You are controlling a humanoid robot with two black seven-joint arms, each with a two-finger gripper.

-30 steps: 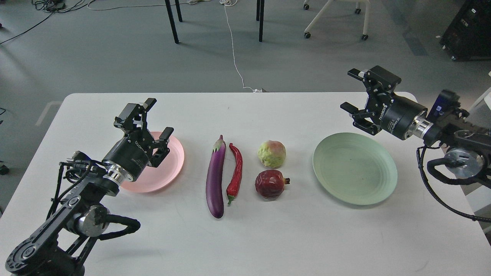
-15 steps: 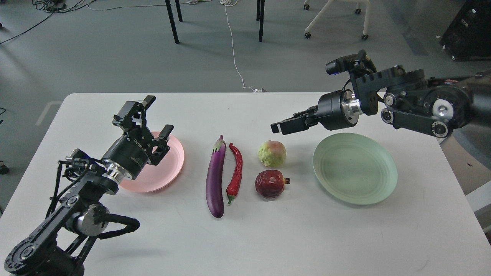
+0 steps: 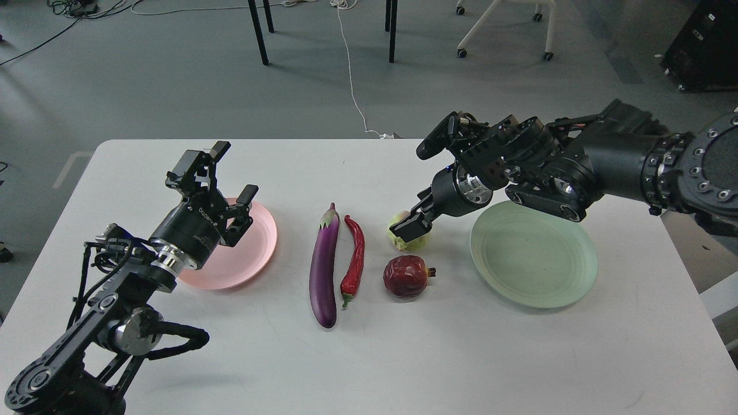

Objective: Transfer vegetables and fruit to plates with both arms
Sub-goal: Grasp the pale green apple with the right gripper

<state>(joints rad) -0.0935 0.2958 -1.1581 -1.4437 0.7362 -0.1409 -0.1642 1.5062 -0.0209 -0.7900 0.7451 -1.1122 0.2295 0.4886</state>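
**Right arm drops onto the yellow-green fruit**

Half a second ago the right gripper (image 3: 410, 226) hung farther to the right; it has since dipped to the yellow-green fruit (image 3: 410, 241), covering its top. Whether its fingers pinch the fruit, I cannot tell.

Nearest the front edge lie the eggplant (image 3: 323, 270), chili (image 3: 354, 259) and pomegranate (image 3: 407, 276), all on the table (image 3: 369, 357). Both the green plate (image 3: 533, 253), toward the right edge, and the pink plate (image 3: 253, 248), toward the left, are empty. The left gripper (image 3: 229, 173) hovers spread above the pink plate; its body bears white lettering too small to read.
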